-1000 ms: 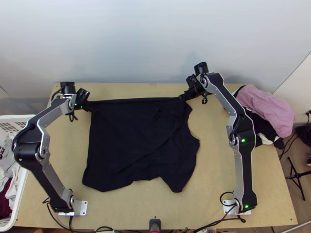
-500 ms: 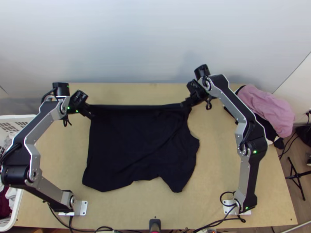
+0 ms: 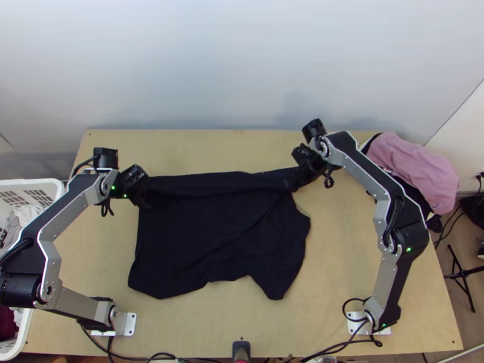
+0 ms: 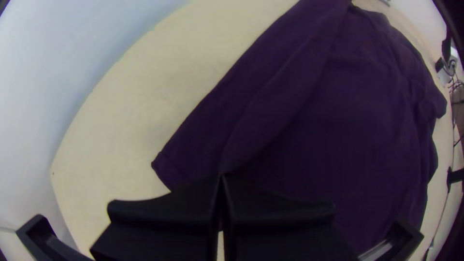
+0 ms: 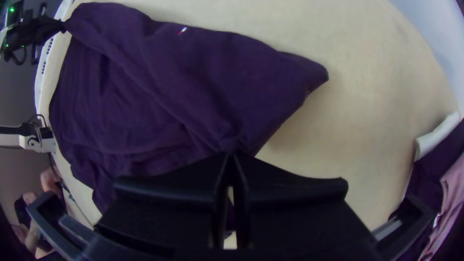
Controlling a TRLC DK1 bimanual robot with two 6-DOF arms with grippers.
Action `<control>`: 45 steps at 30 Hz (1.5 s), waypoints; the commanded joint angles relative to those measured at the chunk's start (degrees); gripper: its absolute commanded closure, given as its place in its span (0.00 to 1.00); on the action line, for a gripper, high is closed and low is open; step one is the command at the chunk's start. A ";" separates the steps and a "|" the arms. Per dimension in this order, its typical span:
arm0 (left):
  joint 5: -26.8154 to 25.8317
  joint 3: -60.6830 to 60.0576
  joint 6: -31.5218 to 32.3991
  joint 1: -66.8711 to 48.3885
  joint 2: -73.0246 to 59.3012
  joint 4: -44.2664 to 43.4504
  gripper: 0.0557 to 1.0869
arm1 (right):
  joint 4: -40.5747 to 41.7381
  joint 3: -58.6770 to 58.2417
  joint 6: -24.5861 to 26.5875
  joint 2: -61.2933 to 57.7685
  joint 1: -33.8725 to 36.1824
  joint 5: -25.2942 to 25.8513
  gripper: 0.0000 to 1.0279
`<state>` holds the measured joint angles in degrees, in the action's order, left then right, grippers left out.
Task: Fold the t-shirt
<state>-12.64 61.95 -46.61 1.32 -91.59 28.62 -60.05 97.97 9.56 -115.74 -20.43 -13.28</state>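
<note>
The dark t-shirt [image 3: 218,230] lies on the table with its far part folded over as a band between the two grippers. At its far left corner is my left gripper [image 3: 144,202]; at its far right corner is my right gripper [image 3: 293,184]. The left wrist view has the left gripper [image 4: 221,181] shut on the shirt [image 4: 357,135], beside a folded strip. In the right wrist view the right gripper [image 5: 232,159] is shut on the shirt [image 5: 208,72], with a loose flap sticking out past the fingers.
A white basket [image 3: 40,202] of clothes stands at the left table edge. A pink cloth [image 3: 414,172] and dark clothes are piled at the right edge. The wooden table [image 3: 242,320] extends around the shirt, with a grey wall [image 3: 242,66] behind it.
Both grippers have moved nearer to the table's near edge, drawing the shirt's far edge with them, and the far part has come to lie doubled over. The near part has stayed put.
</note>
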 commanded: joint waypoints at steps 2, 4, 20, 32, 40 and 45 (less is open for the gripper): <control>0.43 -2.63 -2.08 0.61 -1.92 -0.41 0.96 | 0.20 -2.88 0.19 -0.10 -0.14 0.01 0.97; 0.52 -2.72 -2.08 0.61 -2.54 -0.41 0.96 | 0.64 -2.88 0.19 -0.45 -0.14 0.01 0.97; 1.31 -1.92 -0.15 2.19 -0.34 -0.41 0.04 | 0.20 -3.67 -0.51 0.52 1.35 0.01 0.29; -3.09 3.35 -3.14 7.64 8.62 7.68 0.05 | -4.20 -7.45 3.01 11.51 4.78 0.27 0.03; -0.54 -6.58 -20.36 -6.68 27.78 25.52 0.07 | -9.12 -19.40 7.75 26.01 -2.43 1.06 0.07; 2.27 -7.46 -23.61 -16.35 34.64 33.96 0.07 | -9.73 -26.43 10.83 31.28 -5.77 1.41 0.07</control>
<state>-12.91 57.17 -63.92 -4.69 -66.81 52.10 -68.25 80.07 16.95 -92.31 -22.06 -12.38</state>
